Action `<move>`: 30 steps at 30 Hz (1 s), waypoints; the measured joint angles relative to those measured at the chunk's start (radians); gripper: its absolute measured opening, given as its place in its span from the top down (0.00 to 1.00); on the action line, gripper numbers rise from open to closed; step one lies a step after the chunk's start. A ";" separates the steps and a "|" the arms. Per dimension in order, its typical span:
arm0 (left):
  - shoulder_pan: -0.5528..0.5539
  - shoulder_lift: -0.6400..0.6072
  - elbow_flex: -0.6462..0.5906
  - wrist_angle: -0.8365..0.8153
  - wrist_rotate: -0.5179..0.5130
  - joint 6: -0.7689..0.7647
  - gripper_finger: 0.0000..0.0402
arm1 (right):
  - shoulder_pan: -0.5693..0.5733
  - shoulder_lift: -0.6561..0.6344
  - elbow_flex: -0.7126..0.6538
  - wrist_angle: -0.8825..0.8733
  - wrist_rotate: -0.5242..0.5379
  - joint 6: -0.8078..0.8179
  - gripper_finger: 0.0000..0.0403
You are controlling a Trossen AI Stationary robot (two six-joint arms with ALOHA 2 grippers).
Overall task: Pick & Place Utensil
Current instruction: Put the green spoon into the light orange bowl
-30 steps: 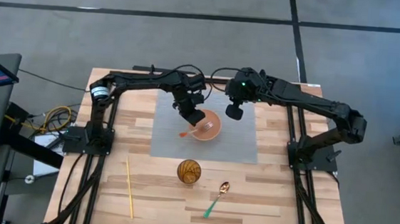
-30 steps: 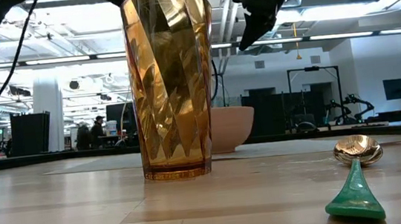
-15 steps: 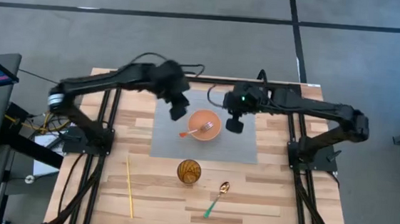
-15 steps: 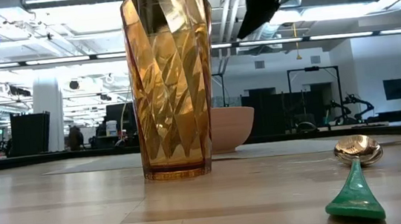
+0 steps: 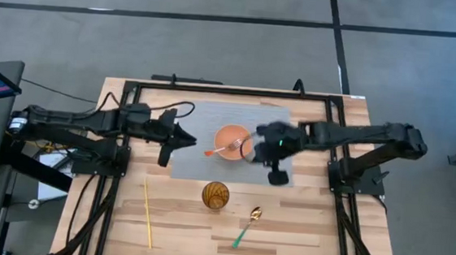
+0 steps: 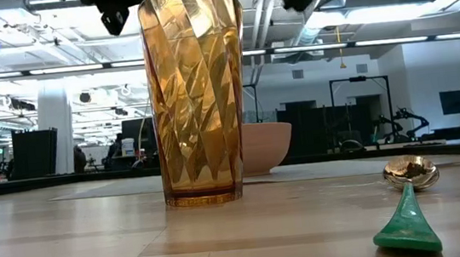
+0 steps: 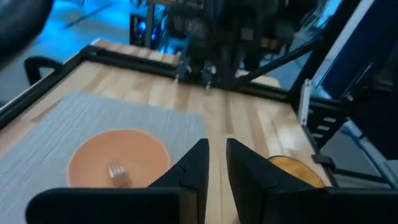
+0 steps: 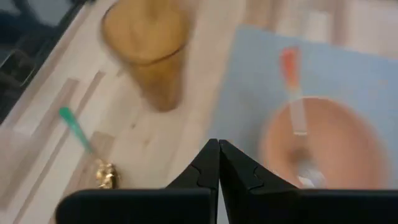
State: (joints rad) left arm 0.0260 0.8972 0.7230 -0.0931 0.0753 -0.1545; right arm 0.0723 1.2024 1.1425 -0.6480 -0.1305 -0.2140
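Work surface: light wooden slatted table with a grey rectangular mat at its centre.

Fork: orange-handled metal fork rests in the shallow orange bowl on the mat, tines inside, handle overhanging the rim toward 8 o'clock. Placement of this utensil reads as complete.

Left gripper: left gripper now hangs high at 9 o'clock of the bowl, over the mat's left edge, well apart from the bowl. A second ago it stood directly over the bowl; the arm has since swung out and flattened. Its fingers stand a narrow slot apart with nothing between them.

Right gripper: right gripper has moved from 1 o'clock of the bowl down to 4 o'clock, over the mat's lower right part. Jaws pressed together, empty.

Remaining utensils: green-handled spoon with a gold bowl lies on bare wood at 5 o'clock of the bowl, untouched; a thin yellow stick lies at 7 o'clock.

Obstruction: amber ribbed glass tumbler stands upright just below the mat, between the two.

Assessment: the left arm appears to be retiring while the right heads toward the spoon; that utensil is likely next. The shut jaws must open before descent, and the tumbler stands near the approach path.
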 joint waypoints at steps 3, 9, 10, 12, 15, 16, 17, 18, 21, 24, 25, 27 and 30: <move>-0.009 -0.025 -0.053 0.056 0.000 -0.001 0.86 | 0.025 -0.044 -0.185 0.190 0.002 0.071 1.00; 0.005 -0.022 -0.085 0.059 -0.001 -0.001 0.86 | 0.120 -0.002 -0.425 0.620 0.020 0.136 1.00; 0.008 -0.018 -0.087 0.059 -0.001 -0.001 0.86 | 0.141 0.022 -0.437 0.651 0.020 0.136 1.00; 0.010 -0.017 -0.094 0.060 -0.004 -0.001 0.86 | 0.180 0.067 -0.443 0.686 0.027 0.137 1.00; 0.009 -0.017 -0.098 0.061 -0.003 -0.001 0.86 | 0.231 0.118 -0.431 0.733 0.018 0.137 1.00; 0.009 -0.017 -0.098 0.064 -0.001 -0.002 0.86 | 0.243 0.137 -0.429 0.751 0.013 0.137 1.00; 0.009 -0.018 -0.098 0.065 -0.001 -0.004 0.86 | 0.255 0.151 -0.428 0.760 0.011 0.136 1.00; 0.009 -0.018 -0.098 0.065 -0.001 -0.004 0.86 | 0.263 0.166 -0.424 0.759 0.011 0.136 1.00; 0.009 -0.018 -0.098 0.065 -0.001 -0.004 0.86 | 0.268 0.200 -0.398 0.759 0.016 0.202 0.99; 0.009 -0.018 -0.098 0.065 -0.001 -0.004 0.86 | 0.257 0.211 -0.372 0.734 0.028 0.316 0.96; 0.009 -0.018 -0.098 0.065 -0.001 -0.004 0.86 | 0.260 0.211 -0.362 0.731 0.015 0.330 0.94; 0.009 -0.018 -0.098 0.067 -0.001 -0.004 0.86 | 0.263 0.208 -0.356 0.731 -0.003 0.335 0.89; 0.009 -0.018 -0.098 0.068 -0.001 -0.008 0.86 | 0.280 0.210 -0.356 0.729 -0.007 0.314 0.82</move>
State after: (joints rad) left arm 0.0353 0.8795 0.6247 -0.0254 0.0747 -0.1623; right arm 0.3525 1.4120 0.7860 0.0813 -0.1379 0.1002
